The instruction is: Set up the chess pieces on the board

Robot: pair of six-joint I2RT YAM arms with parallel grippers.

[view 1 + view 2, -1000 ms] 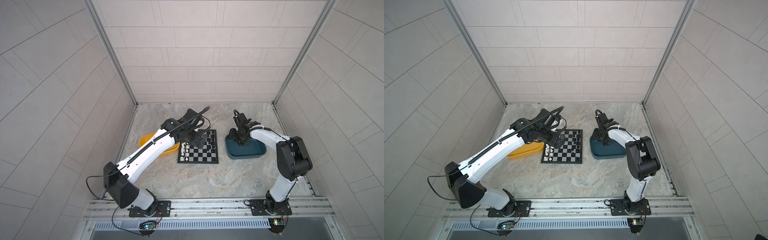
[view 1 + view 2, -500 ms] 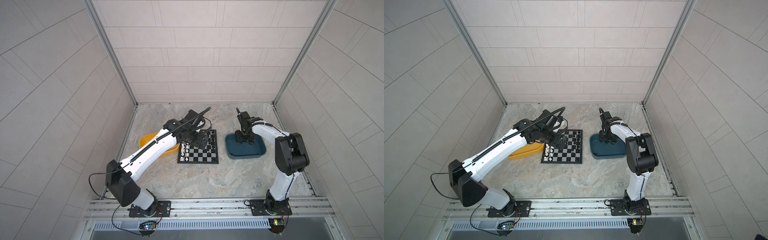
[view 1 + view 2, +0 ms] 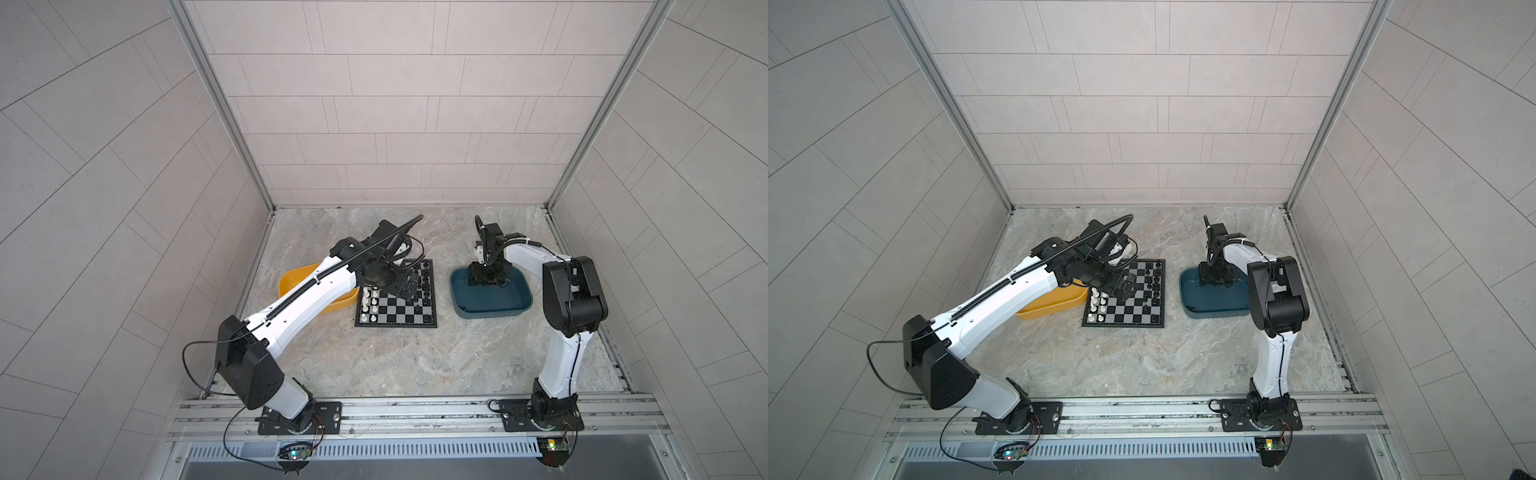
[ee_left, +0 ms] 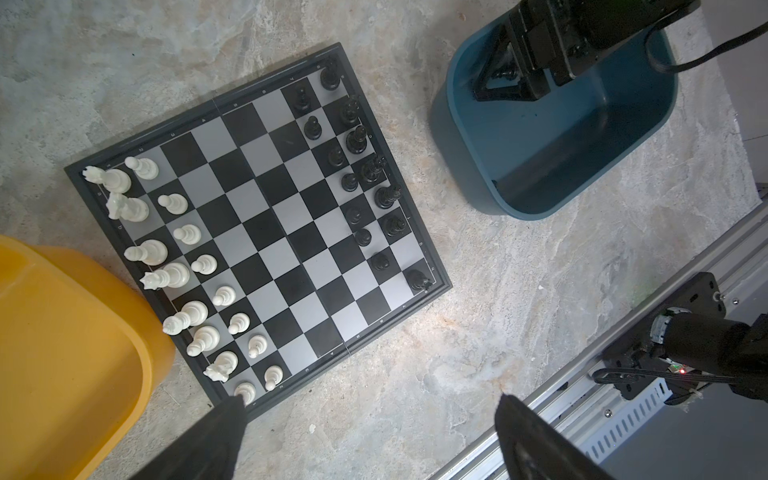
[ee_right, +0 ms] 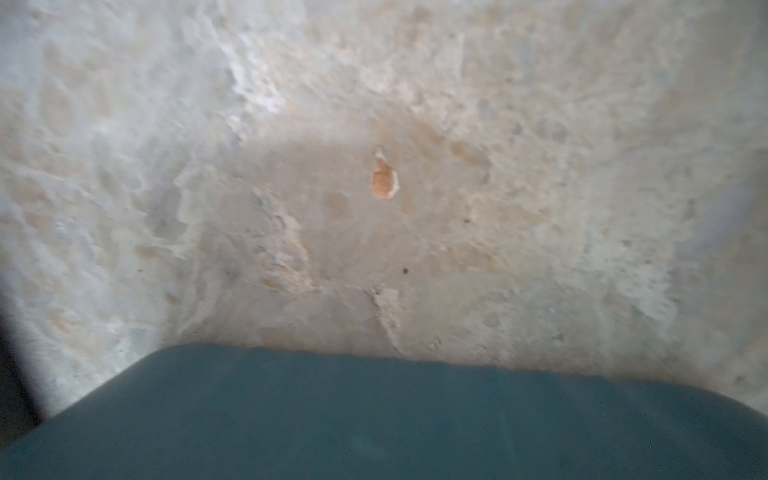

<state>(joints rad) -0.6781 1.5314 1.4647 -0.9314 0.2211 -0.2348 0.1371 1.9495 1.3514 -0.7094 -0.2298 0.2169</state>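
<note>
The board [image 4: 270,232] lies on the marble floor, also in both top views [image 3: 399,309] [image 3: 1125,309]. White chess pieces [image 4: 166,249] fill two rows on its yellow-tray side. Black chess pieces [image 4: 365,166] stand along its teal-tray side. My left gripper [image 4: 370,411] hovers over the board [image 3: 407,286], open, with nothing between its fingers. My right gripper [image 4: 505,79] reaches down into the far end of the teal tray [image 3: 484,276]. Its jaws stand apart around a small black piece [image 4: 504,75]. Its fingers are out of the right wrist view.
A yellow tray [image 4: 62,353] sits against the board's white side, partly under my left arm [image 3: 299,299]. The teal tray [image 3: 490,305] [image 5: 374,415] lies right of the board. A metal rail [image 3: 415,411] runs along the front edge, and tiled walls close the other sides.
My right gripper has shifted within the teal tray and dropped lower at its far end. My left gripper has drifted a little to the right over the board, still open.
</note>
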